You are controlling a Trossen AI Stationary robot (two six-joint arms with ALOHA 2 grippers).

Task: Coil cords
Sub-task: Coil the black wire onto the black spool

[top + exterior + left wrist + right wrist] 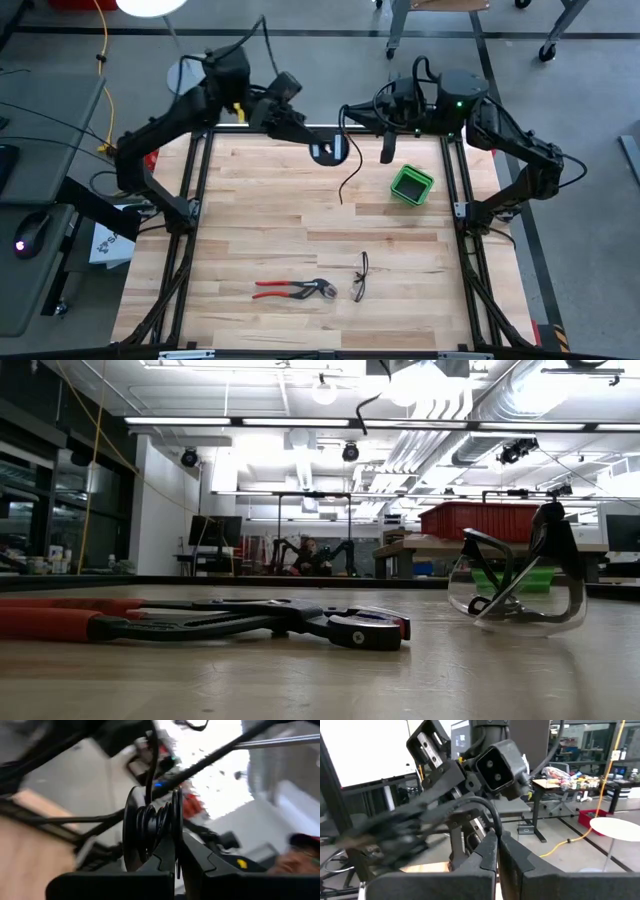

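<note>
Nearest, red pliers and glasses are lying untouched on the table, with a green box sitting farther right. At the far edge, the reel is being held above the wood by the left gripper, its fingers clamped on the disc. Some cord is already sitting wound, but a tail is dangling loose, so winding looks unfinished. The right gripper is pinching the cord, fingers closed.
</note>
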